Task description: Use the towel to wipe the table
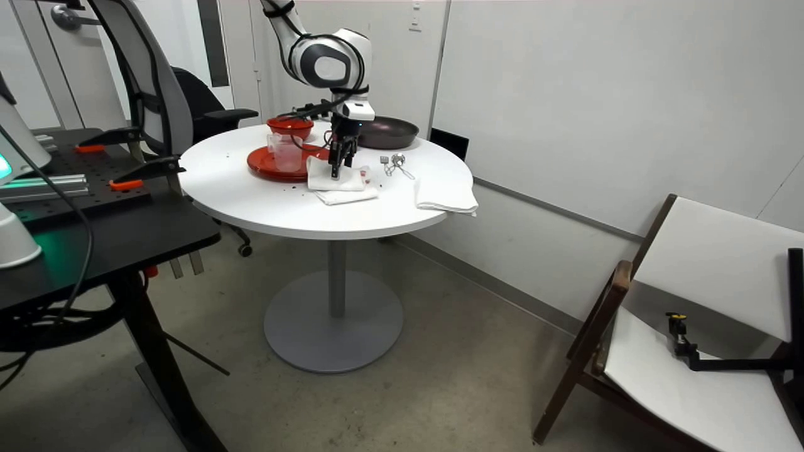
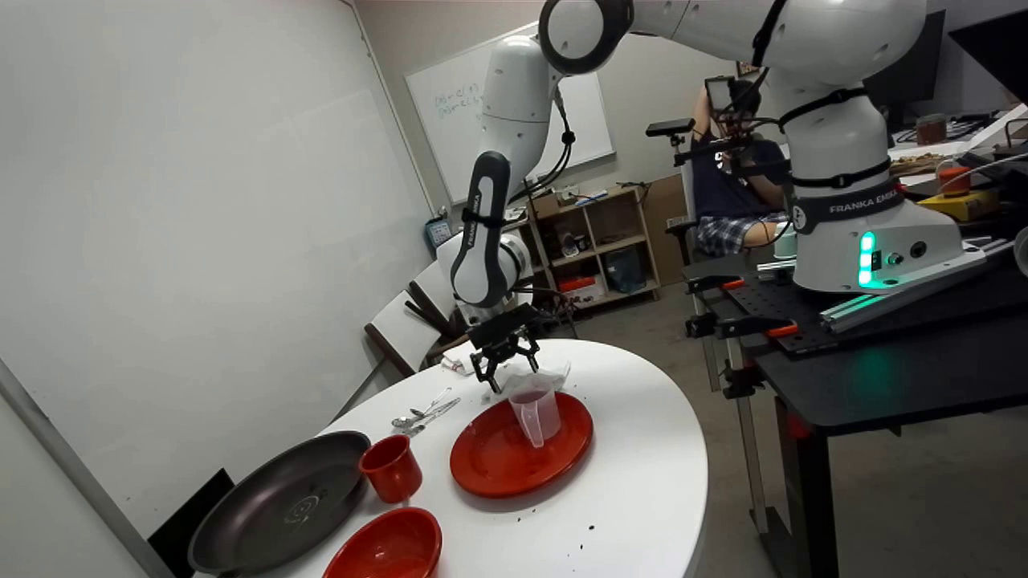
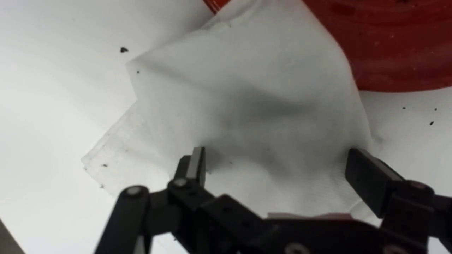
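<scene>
The whitish-grey towel (image 3: 247, 70) lies loosely folded on the round white table (image 1: 251, 207), and one end covers part of the red plate's (image 3: 395, 67) rim. Dark specks dot the cloth and the tabletop around it. Pointing down over the towel, my gripper (image 3: 276, 151) stands open, its fingers wide apart with cloth beneath and no fold pinched between them. Whether the fingertips touch the cloth I cannot tell. In an exterior view the gripper (image 1: 342, 171) is at the towel (image 1: 342, 196), beside the plate. A clear measuring cup (image 2: 536, 413) partly hides the towel in an exterior view.
The cup stands on the plate, close to my gripper. Also on the table are a red bowl (image 2: 385, 546), a red mug (image 2: 391, 470), a dark pan (image 2: 281, 506), metal utensils (image 1: 397, 164) and a larger white cloth (image 1: 446, 198) hanging over the edge. Dark crumbs (image 3: 123, 49) lie near the towel.
</scene>
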You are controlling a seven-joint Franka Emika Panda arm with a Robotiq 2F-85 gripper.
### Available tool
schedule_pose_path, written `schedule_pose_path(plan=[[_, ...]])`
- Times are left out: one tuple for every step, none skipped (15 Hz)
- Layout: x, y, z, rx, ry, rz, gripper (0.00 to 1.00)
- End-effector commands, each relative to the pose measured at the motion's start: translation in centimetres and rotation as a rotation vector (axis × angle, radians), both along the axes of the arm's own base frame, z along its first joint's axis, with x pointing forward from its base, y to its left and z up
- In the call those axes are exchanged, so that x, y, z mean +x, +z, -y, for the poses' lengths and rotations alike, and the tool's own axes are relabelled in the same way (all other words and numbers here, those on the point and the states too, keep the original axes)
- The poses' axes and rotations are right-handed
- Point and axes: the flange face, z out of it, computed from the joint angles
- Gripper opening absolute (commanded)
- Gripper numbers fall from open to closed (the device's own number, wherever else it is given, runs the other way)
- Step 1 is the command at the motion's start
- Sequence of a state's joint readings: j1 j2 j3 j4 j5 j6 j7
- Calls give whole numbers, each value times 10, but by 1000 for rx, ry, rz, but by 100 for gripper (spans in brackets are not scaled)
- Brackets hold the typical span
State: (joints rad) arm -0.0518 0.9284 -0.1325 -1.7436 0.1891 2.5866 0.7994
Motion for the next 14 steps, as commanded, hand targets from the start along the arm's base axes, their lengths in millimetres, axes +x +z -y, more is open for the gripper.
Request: schedule_pose_path(plan=[[18,-16,4,3,22,25,98],[19,-19,4,5,23,24,81],[20,-22,5,4,23,23,73],[21,-26,5,4,24,21,69],[22,-28,6,3,23,20,62],[23,-30,7,2,22,18,55],[23,-30,8,2,21,17,47],[24,-30,9,0,19,16,38],[24,-30,10,-1,17,17,31],[25,-31,11,-3,14,17,23],[25,-32,12,-4,9,16,16],[25,-32,13,-3,4,15,8],[25,-33,14,-5,-2,12,2],[24,-34,14,-8,-10,8,1]])
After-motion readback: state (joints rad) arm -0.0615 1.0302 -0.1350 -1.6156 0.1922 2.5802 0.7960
